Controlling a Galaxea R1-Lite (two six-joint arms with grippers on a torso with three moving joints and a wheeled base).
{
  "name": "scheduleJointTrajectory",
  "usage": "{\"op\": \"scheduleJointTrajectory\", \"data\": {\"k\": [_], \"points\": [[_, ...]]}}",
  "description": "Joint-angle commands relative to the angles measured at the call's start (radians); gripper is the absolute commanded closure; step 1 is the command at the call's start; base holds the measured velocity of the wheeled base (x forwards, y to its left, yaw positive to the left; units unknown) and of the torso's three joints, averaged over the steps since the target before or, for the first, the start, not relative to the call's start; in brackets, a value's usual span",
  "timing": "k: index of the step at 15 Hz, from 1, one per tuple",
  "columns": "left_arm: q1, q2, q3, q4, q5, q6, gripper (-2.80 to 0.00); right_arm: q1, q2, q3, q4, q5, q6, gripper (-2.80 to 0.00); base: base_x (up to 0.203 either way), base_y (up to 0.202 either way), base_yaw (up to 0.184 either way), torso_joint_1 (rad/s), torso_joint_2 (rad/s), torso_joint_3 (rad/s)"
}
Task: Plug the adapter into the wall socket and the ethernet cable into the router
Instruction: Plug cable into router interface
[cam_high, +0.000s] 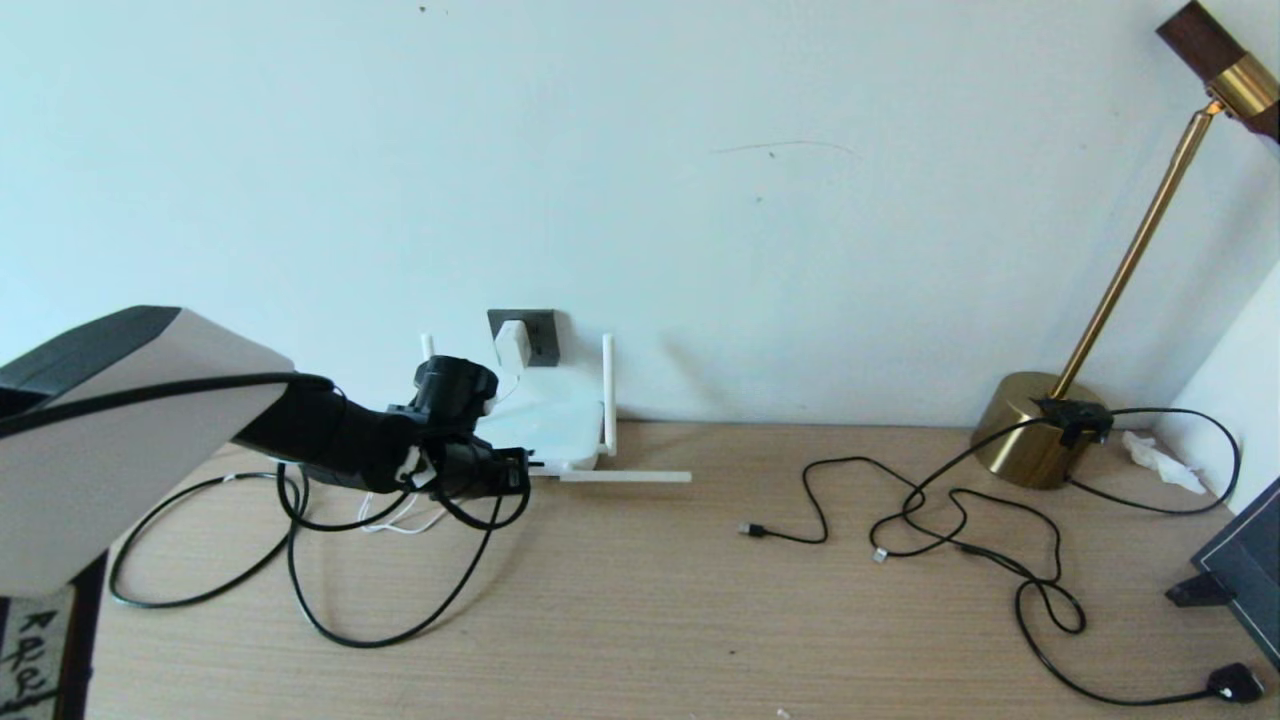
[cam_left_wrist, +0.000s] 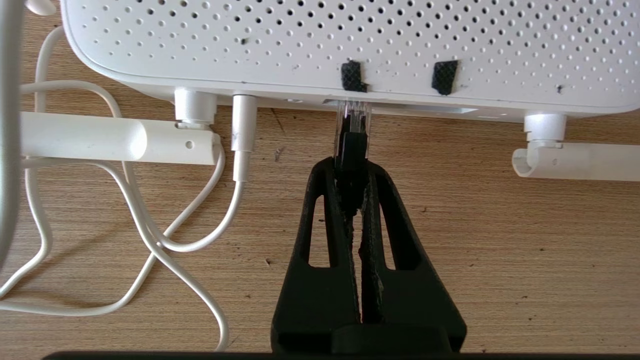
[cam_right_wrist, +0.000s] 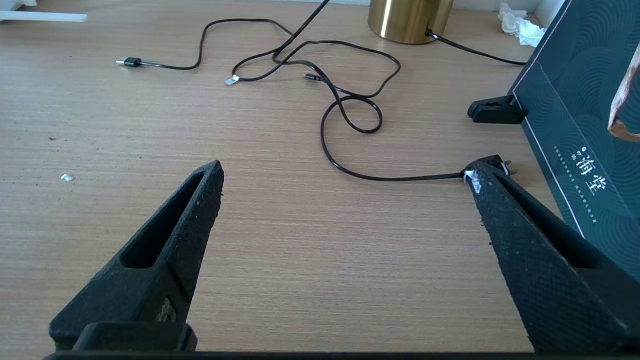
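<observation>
L gripper (cam_left_wrist: 352, 170) level at router (cam_left_wrist: 350, 45)

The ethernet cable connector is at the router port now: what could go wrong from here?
1. The left gripper pinches the ethernet cable just behind its clear connector, whose tip is only at the router port; a tilted push may jam it.
2. The router is light, so pushing may slide it back and strain the adapter in the wall socket.
3. Loose white cord lies beside the fingers and may snag on withdrawal.

Desk middle: bare wood (cam_high: 640, 600) lay open.
Right side: thin black cables (cam_high: 960, 530) and lamp base (cam_high: 1030, 430) crowded.
Router front: antenna (cam_high: 625, 477) perhaps barred.
</observation>
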Motion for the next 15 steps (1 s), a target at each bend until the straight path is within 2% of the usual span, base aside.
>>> {"op": "scheduleJointTrajectory", "data": {"k": [1, 15], "points": [[-0.003, -0.001, 0.000, -0.001, 0.001, -0.002, 0.00, 0.000, 0.000, 0.000, 0.001, 0.000, 0.000, -2.80, 0.000, 0.000, 0.000, 0.000, 0.00, 0.000], [0.008, -0.012, -0.006, 0.027, 0.001, -0.003, 0.00, 0.000, 0.000, 0.000, 0.002, 0.000, 0.000, -2.80, 0.000, 0.000, 0.000, 0.000, 0.00, 0.000]]}}
